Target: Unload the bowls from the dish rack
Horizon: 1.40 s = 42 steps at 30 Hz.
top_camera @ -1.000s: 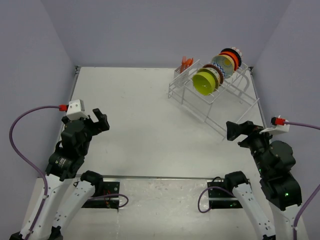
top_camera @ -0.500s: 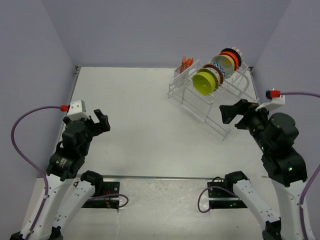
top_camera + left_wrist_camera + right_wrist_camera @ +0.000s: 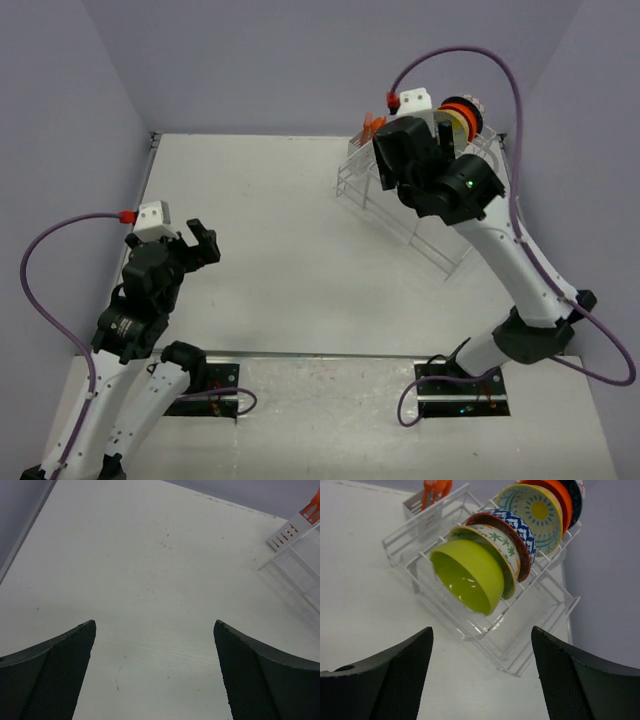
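Note:
The white wire dish rack [image 3: 520, 647] holds a row of bowls on edge: lime green [image 3: 470, 580] in front, then white floral [image 3: 492, 540], pink-red and blue patterned [image 3: 516, 527], yellow-centred [image 3: 536, 510], orange-red [image 3: 556, 492] and a dark one [image 3: 577, 492]. My right gripper [image 3: 481, 640] is open and empty, hovering above the rack's front end, apart from the lime bowl. In the top view the right gripper [image 3: 397, 165] hides most of the bowls; the orange-red bowl [image 3: 462, 110] and the rack [image 3: 440, 240] show. My left gripper [image 3: 200, 240] [image 3: 155, 670] is open and empty over bare table at the left.
A utensil basket [image 3: 422, 507] with orange utensils [image 3: 436, 487] sits at the rack's far-left corner; it also shows in the left wrist view [image 3: 287, 532]. The rack stands at the table's far right, close to the right wall. Purple walls enclose the white table [image 3: 270, 230].
My right arm has swung from the near right of the table up and forward over the dish rack, its gripper still open. The left arm has not moved.

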Motion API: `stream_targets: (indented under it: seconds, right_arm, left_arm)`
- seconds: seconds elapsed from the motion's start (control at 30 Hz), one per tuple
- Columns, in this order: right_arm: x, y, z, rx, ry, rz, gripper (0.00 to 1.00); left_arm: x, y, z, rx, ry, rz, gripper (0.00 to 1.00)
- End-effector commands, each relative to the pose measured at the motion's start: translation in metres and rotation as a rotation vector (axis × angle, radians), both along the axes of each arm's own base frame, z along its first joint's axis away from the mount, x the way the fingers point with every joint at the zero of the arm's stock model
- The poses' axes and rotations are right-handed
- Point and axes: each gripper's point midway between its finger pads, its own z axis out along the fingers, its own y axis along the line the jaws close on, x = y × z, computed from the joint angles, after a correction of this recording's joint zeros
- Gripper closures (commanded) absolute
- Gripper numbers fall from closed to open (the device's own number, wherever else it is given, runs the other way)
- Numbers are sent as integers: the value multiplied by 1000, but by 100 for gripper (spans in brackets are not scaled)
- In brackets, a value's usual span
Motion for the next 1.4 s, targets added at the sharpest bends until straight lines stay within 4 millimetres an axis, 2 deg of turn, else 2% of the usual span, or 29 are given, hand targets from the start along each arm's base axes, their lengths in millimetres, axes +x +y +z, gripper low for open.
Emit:
stream_targets:
  seconds: [0.0, 0.1, 0.13, 0.2, 0.27, 0.4, 0.53, 0.73, 0.9, 1.03, 1.1, 1.17, 1.2, 1.37]
  right_arm:
    - [5, -31, 4, -323, 4, -138, 21]
    - [17, -16, 2, -372, -13, -103, 28]
    - [20, -12, -7, -404, -2, -88, 29]
    - [28, -7, -8, -454, -18, -70, 30]
    - [35, -1, -17, -496, -8, -53, 32]
    - [43, 2, -24, -564, -3, -53, 40]
    - [54, 9, -22, -601, -41, -39, 42]
    - [67, 6, -35, -625, -23, -44, 43]
    - [77, -3, -54, -655, 8, -61, 50]
    - [81, -2, -64, -659, 11, -56, 54]
    - [82, -1, -70, -660, 16, -48, 61]
    - [83, -1, -72, -662, 10, -53, 63]
    - [83, -1, -76, -673, 17, -56, 68]
    - [83, -6, -77, -679, -2, -78, 77]
  left_arm:
    - [3, -4, 9, -16, -43, -18, 0]
    - [3, -6, 9, -17, -39, -25, 0]
    - [4, -6, 8, -16, -38, -27, 0]
    - [3, -7, 8, -16, -36, -31, 0]
    - [3, -8, 8, -15, -38, -33, 0]
    - [3, -9, 8, -17, -40, -39, 0]
    - [3, -9, 8, -16, -38, -37, 0]
    - [2, -9, 8, -18, -39, -39, 0]
    - [2, -11, 9, -20, -43, -46, 0]
    - [2, -11, 9, -20, -43, -49, 0]
    - [2, -12, 9, -22, -46, -51, 0]
    - [2, -13, 9, -22, -45, -57, 0]
    - [2, -13, 10, -23, -47, -57, 0]
    - [1, -14, 9, -24, -47, -60, 0]
